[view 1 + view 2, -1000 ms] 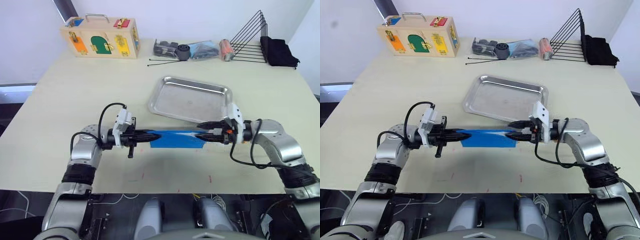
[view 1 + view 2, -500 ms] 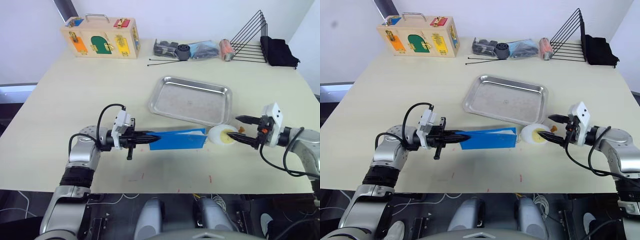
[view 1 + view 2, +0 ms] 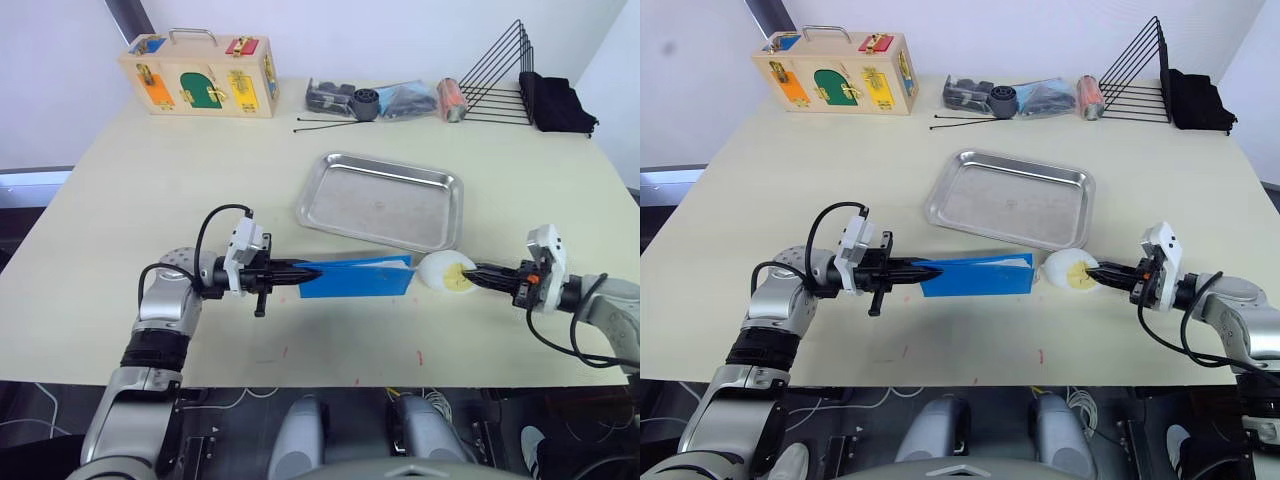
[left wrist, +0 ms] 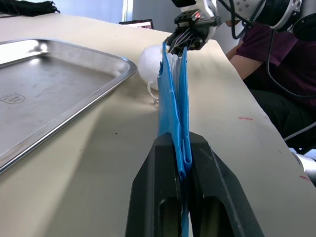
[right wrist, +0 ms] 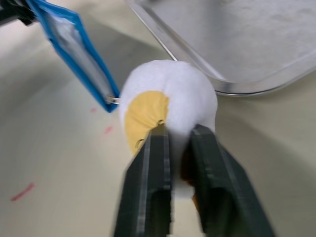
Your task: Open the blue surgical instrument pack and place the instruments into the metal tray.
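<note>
The right gripper (image 3: 1102,276) has closed on the white soft toy (image 3: 1068,270) beside the metal tray (image 3: 1010,198).

Each arm is silver-grey metal with rounded, glossy shells and a black ribbed band behind the elbow. Just behind the left gripper (image 3: 300,274) sits a white boxy camera mount, with a black cable looping from it back to the forearm. The right gripper (image 3: 478,272) has the same white mount, with a small orange-red part beside it and a black cable curling behind. Both grippers have two slim, tapered black fingers (image 4: 163,197) of matte plastic.
</note>
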